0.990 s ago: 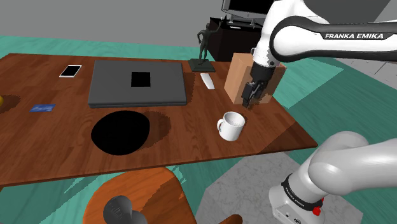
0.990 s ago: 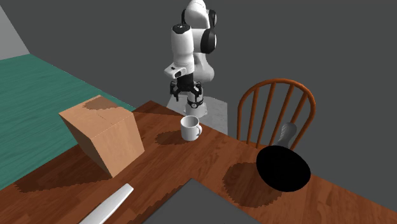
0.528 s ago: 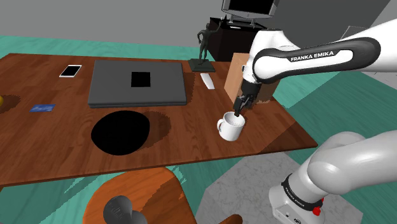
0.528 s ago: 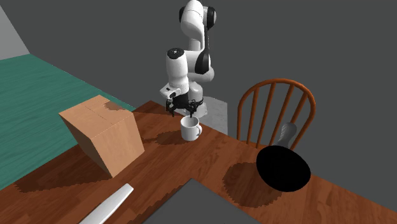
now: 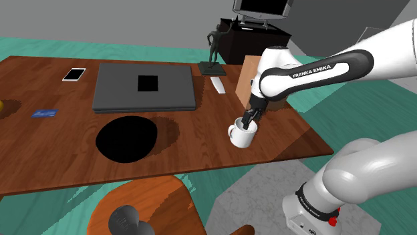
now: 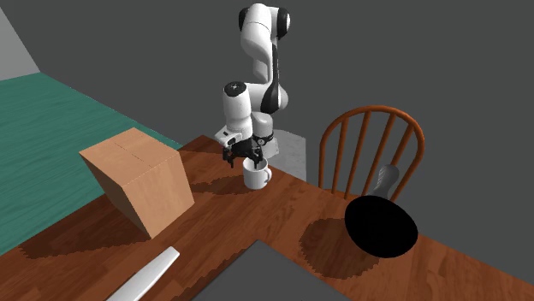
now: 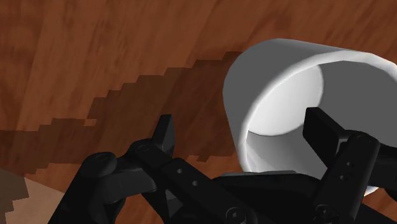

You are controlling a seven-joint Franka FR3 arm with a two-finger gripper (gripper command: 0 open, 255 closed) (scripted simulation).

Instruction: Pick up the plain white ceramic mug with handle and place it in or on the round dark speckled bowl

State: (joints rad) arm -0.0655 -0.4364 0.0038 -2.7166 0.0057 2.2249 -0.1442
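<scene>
From the shoulder view's left, the brown wooden table (image 5: 60, 157) carries a small white phone (image 5: 74, 74), then a closed flat grey laptop (image 5: 144, 87), and in front of that the round black bowl (image 5: 126, 138). Further right, well apart from the bowl, the plain white mug with handle (image 5: 244, 135) stands upright on the table near its right end, with the handle turned toward the bowl. The all-black two-finger end effector (image 5: 248, 120) hangs right at the mug's rim, fingers parted. In the wrist view one finger (image 7: 326, 130) reaches into the mug's mouth and the other (image 7: 164, 132) stays outside its wall, neither clasping it. A tan cardboard box (image 5: 248, 80) stands just behind
</scene>
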